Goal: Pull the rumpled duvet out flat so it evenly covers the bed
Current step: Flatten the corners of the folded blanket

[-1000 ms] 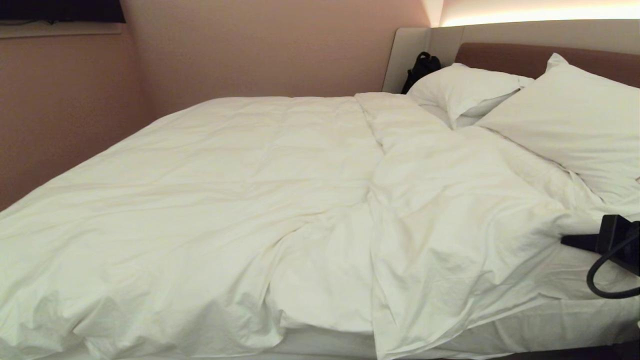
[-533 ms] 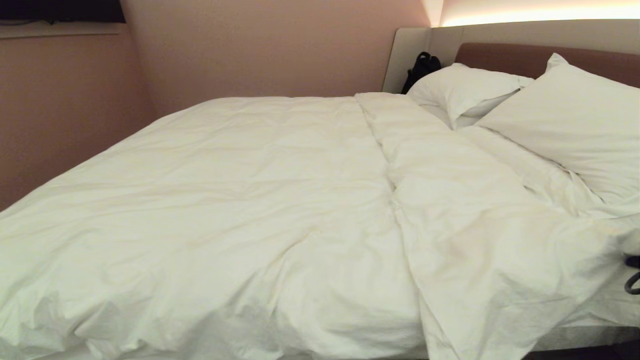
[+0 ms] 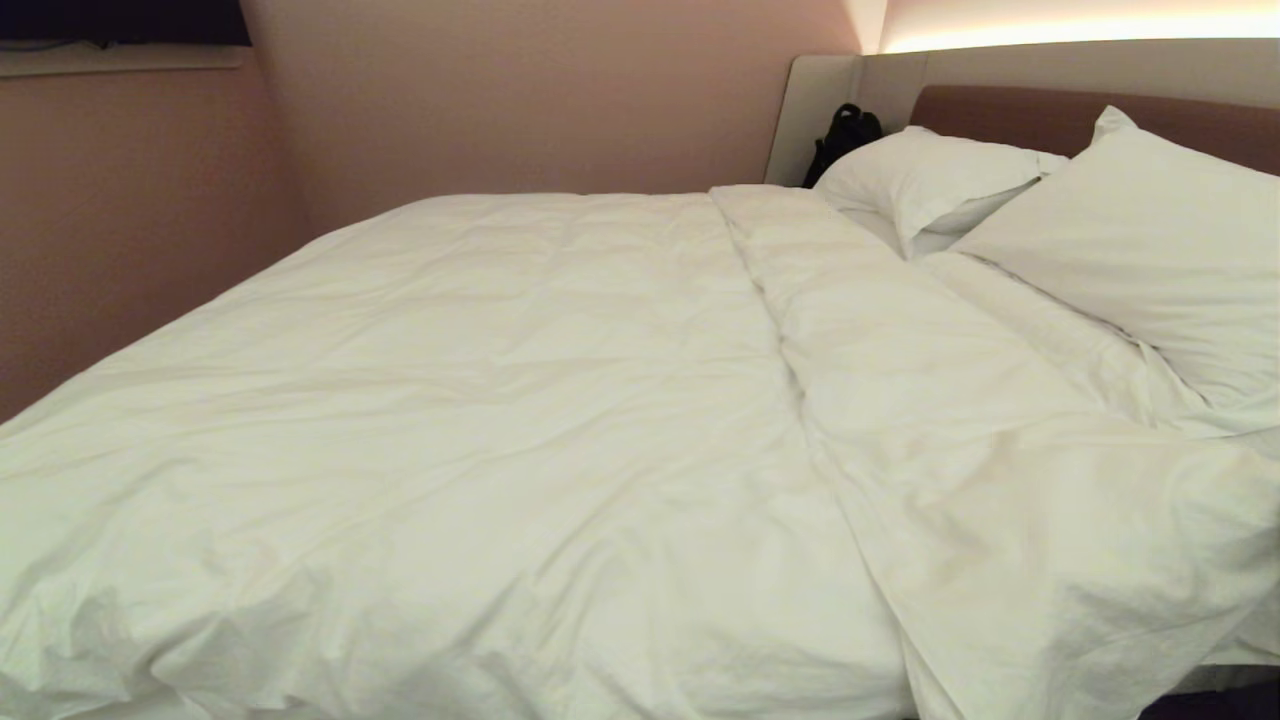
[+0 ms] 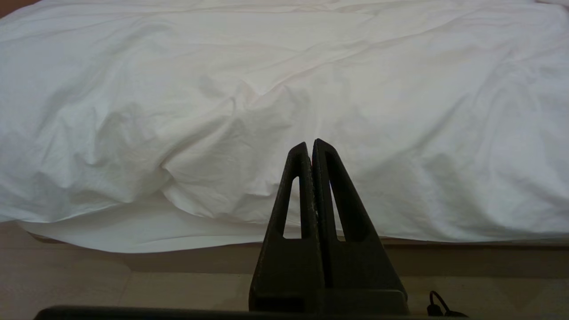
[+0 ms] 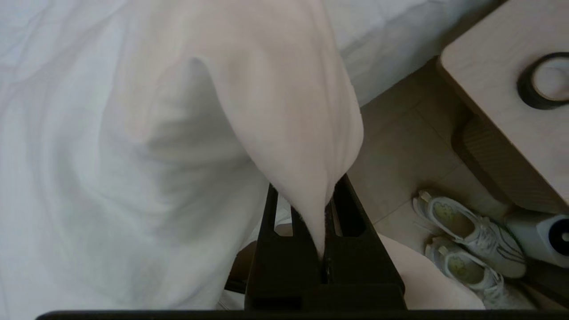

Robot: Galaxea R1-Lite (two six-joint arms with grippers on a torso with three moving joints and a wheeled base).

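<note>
The white puffy duvet [image 3: 560,400] lies across the bed, whose headboard [image 3: 1010,110] stands at the back right. One long ridge runs down its right half, and its right part drapes over the near right corner. Neither gripper shows in the head view. In the right wrist view my right gripper [image 5: 309,195] is shut on a pinched peak of the duvet [image 5: 275,111], held out past the bed's edge above the floor. My left gripper [image 4: 310,144] is shut and empty, parked low before the bed's side where the duvet [image 4: 311,89] hangs over the base [image 4: 466,255].
Two white pillows [image 3: 930,180] [image 3: 1150,240] lean at the headboard, with a black bag [image 3: 843,135] behind them. Beside the bed stand a wooden bedside table [image 5: 498,89] with a black ring [image 5: 544,80] on it and a pair of white shoes [image 5: 471,231] on the tiled floor.
My right gripper has moved right, out of the head view, drawing the duvet with it. The fold has shifted right and now covers the sheet at the near right corner.
</note>
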